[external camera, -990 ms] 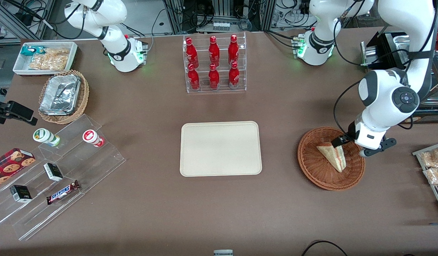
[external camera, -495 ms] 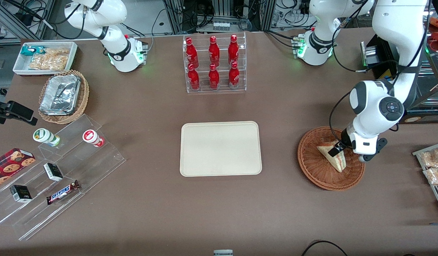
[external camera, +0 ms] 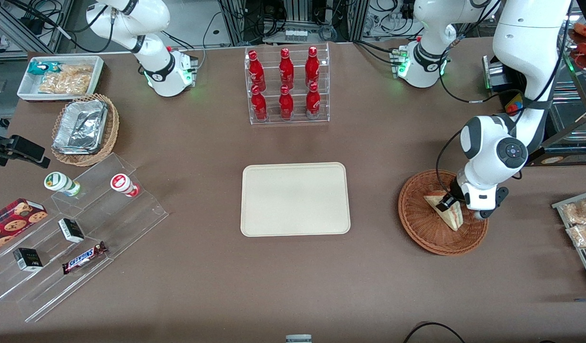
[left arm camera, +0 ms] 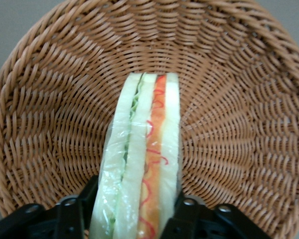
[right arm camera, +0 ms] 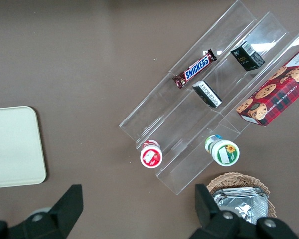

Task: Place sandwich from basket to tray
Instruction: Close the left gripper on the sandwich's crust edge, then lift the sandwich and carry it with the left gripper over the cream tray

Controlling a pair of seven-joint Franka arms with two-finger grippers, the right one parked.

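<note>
Starting at the parked arm's end of the table: clear acrylic steps with a Snickers bar and small cartons, nothing in play there. Mid-table, the tray lies flat and bare, waiting, with the rack of red bottles farther from the camera. Now to the working arm's end, where the action is: the basket holds the sandwich, wedge lying in the weave, still wrapped in clear film by the wrist view. The gripper is down in the basket, one finger on each face of the sandwich, straddling it. The pads look right against the wrap, but whether they are squeezing yet I cannot tell.

The risks, as I judge them: soft bread and slick film, so a light pinch could let the wedge slide out on the lift, and a hard one could crush it. The grip sits at one end, so the long tip may droop and catch the basket rim, dragging the basket along on the way out
</note>
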